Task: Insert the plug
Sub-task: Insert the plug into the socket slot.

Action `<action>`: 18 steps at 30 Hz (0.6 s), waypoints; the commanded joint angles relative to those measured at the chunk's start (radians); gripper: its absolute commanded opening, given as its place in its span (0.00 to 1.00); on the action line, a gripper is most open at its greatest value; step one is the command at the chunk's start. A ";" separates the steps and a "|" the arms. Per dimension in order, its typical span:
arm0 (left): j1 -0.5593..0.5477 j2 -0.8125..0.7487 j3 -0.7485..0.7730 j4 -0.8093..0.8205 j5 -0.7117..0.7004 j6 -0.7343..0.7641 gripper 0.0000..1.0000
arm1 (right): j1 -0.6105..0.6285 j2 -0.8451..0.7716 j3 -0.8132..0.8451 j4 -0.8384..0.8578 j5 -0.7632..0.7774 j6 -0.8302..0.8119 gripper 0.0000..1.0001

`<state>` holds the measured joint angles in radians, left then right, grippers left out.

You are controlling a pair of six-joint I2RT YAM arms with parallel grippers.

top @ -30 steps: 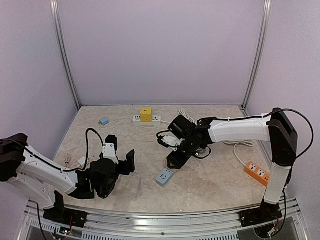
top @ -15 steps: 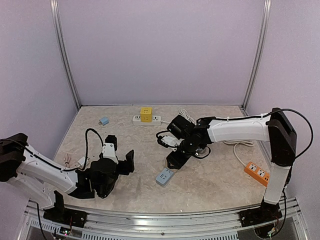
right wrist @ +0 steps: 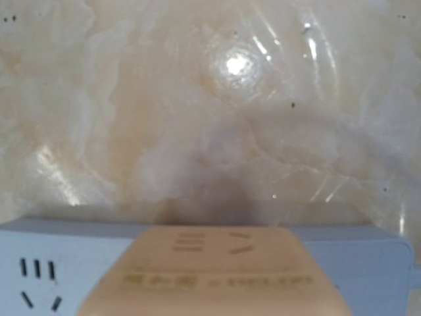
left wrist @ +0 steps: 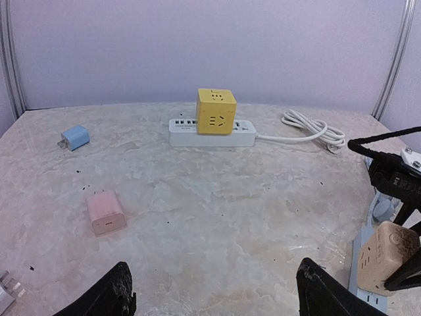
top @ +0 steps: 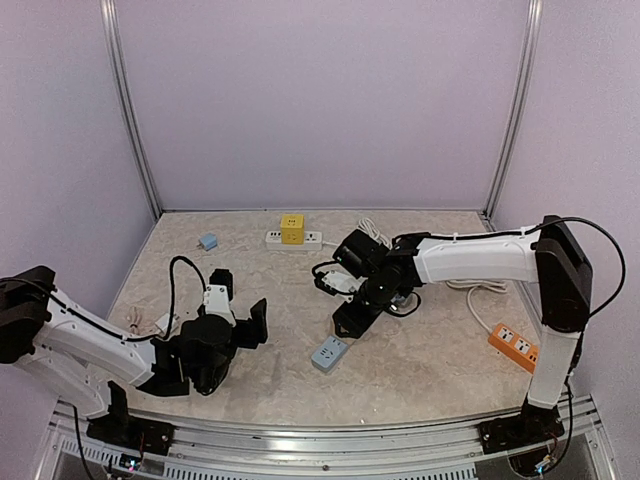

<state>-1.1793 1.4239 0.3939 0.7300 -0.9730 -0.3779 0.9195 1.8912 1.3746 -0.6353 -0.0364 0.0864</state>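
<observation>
lilac walls all round, a marbled beige counter [top: 440, 370] below. the right arm [top: 470, 258] reaches in to centre, its jaws closed part-way on the tan plug [left wrist: 387, 252]. the plug sits a touch tilted, right on top of the blue strip [top: 329, 352], near one end. whether the prongs are in, can't tell from here. the right wrist view is mostly the counter, the plug at the bottom, blurred and close, with the blue strip just behind it.

the left arm [top: 97, 347] is low at the near left, jaws spread wide with nothing between them, facing across the counter and well apart from the blue strip.

at the back, a yellow cube [left wrist: 216, 111] sits on a white strip [left wrist: 212, 133], whose white cord [left wrist: 309, 126] is looped off to the right. a small blue adapter [left wrist: 75, 137] lies back left, a pink adapter [left wrist: 105, 212] nearer. an orange strip [top: 514, 342] lies by the right wall.
</observation>
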 commanded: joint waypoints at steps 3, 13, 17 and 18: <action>0.009 -0.018 0.011 -0.027 -0.001 0.004 0.81 | -0.013 0.002 0.021 -0.021 0.029 0.009 0.57; 0.043 -0.094 0.014 -0.087 -0.014 -0.010 0.81 | -0.029 -0.037 0.026 0.018 0.029 0.024 1.00; 0.070 -0.140 0.018 -0.151 -0.044 -0.013 0.82 | -0.035 -0.068 0.027 0.016 0.081 0.039 1.00; 0.083 -0.161 0.025 -0.198 -0.047 -0.031 0.84 | -0.038 -0.083 0.023 0.017 0.090 0.042 1.00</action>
<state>-1.1313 1.3212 0.3954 0.6540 -0.9844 -0.3809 0.8944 1.8763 1.3792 -0.6304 0.0006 0.1059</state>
